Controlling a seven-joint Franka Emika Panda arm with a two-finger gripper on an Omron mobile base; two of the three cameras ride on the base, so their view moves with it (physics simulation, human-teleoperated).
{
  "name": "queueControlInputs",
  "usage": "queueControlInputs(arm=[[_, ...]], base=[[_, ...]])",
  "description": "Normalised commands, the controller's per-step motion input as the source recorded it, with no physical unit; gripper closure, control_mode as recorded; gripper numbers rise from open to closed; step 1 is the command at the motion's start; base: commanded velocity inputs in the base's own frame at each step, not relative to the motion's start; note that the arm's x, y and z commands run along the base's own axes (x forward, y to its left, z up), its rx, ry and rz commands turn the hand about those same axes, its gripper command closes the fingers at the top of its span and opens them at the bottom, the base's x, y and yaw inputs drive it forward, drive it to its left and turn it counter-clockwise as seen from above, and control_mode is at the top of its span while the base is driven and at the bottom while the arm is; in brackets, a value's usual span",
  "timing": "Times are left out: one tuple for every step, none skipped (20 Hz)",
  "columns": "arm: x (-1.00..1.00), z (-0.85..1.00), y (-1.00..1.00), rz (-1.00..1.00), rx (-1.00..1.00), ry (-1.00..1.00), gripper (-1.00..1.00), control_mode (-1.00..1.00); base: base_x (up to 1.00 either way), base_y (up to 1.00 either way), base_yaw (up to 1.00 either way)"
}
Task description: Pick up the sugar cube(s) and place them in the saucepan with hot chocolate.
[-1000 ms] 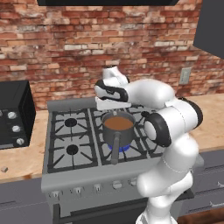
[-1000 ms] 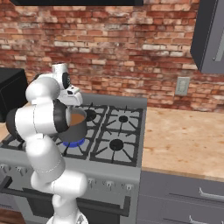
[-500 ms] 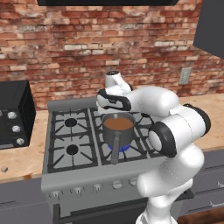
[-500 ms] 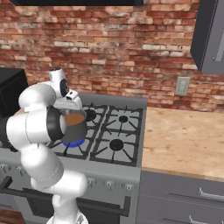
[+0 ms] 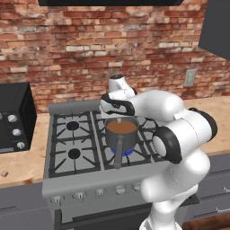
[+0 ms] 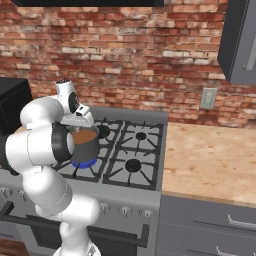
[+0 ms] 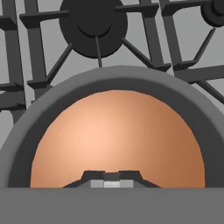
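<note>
Glossy white rounded arm segments, dark grey joint rings, bulbous elbow, white pedestal base

I face a grey stove (image 5: 96, 177) whose top carries black burner grates (image 5: 72, 141). The saucepan (image 5: 121, 133) sits on the front burner of the middle grate, over a blue flame, its long handle pointing toward the stove's front edge. Brown liquid fills it. Wooden counter (image 6: 210, 160) adjoins the stove's right edge. On the counter (image 5: 20, 164) at the left edge sit a black microwave (image 5: 15, 117) toward the back and one sugar cube (image 5: 4, 173) near the front edge.
</note>
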Motion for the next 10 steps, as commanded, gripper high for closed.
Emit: queueControlInputs(arm=[[0.00,0.00,0.00,0.00,0.00,0.00,1.00,-1.00],[0.00,0.00,0.00,0.00,0.00,0.00,-1.00,-1.00],[0.00,0.00,0.00,0.00,0.00,0.00,-1.00,-1.00],[0.00,0.00,0.00,0.00,0.00,0.00,-1.00,-1.00],[0.00,0.00,0.00,0.00,0.00,0.00,-1.00,-1.00],[0.00,0.00,0.00,0.00,0.00,0.00,-1.00,-1.00],[0.00,0.00,0.00,0.00,0.00,0.00,-1.00,-1.00],[0.00,0.00,0.00,0.00,0.00,0.00,-1.00,-1.00],[0.00,0.00,0.00,0.00,0.00,0.00,-1.00,-1.00],[0.00,0.00,0.00,0.00,0.00,0.00,-1.00,-1.00]], base=[[0.00,0.00,0.00],[0.00,0.00,0.00],[0.00,0.00,0.00],[0.00,0.00,0.00],[0.00,0.00,0.00],[0.00,0.00,0.00],[0.00,0.00,0.00],[0.00,0.00,0.00],[0.00,0.00,0.00],[0.00,0.00,0.00]])
